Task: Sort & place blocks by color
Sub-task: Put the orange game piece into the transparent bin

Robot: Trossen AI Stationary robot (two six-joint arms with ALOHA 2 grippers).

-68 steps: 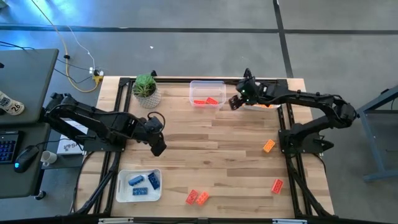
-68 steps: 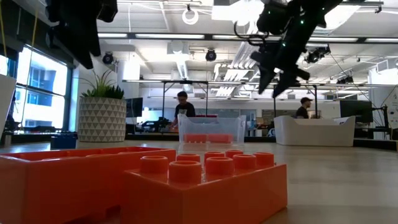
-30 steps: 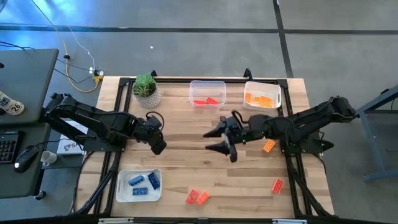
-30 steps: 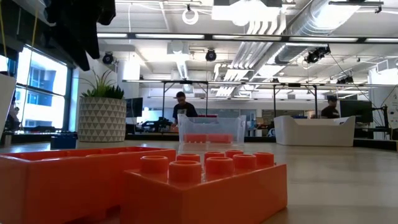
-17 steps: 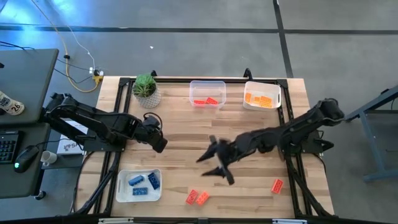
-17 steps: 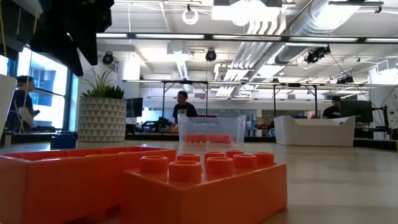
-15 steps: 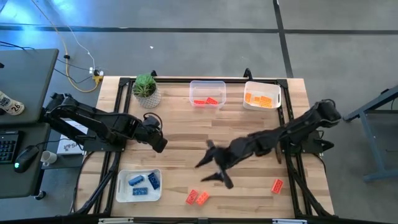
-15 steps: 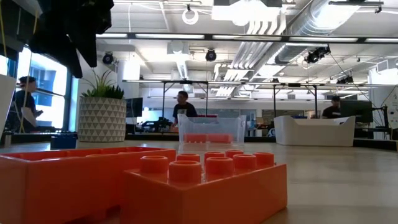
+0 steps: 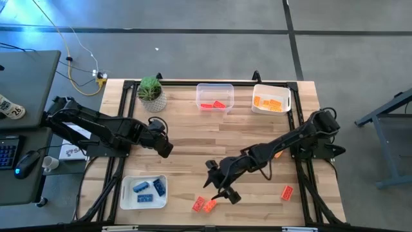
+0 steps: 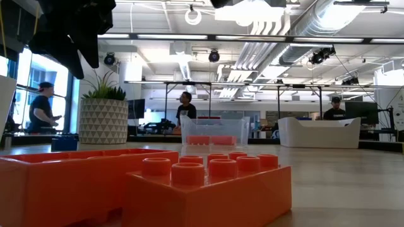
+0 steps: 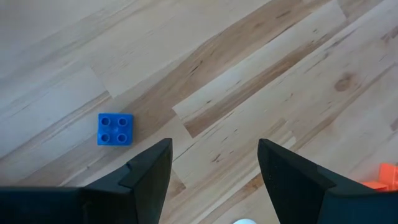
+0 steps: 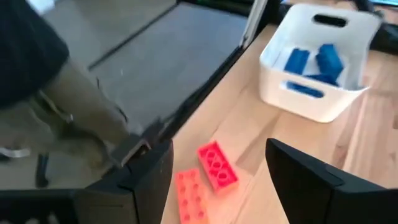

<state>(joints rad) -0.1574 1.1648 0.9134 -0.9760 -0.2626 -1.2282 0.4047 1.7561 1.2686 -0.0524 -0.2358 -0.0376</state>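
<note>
Right gripper [image 9: 217,182]: we see it spread wide, empty, above the red blocks [image 9: 204,205].
Left gripper [image 9: 165,149]: we find it released, idle mid-table.

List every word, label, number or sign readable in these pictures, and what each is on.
No text can be read with certainty.
A white tag on the desk left of the table carries dark marks, too small to read.
A sheet under the left arm shows print, too blurred to read.
The blocks and trays show no lettering.
</note>
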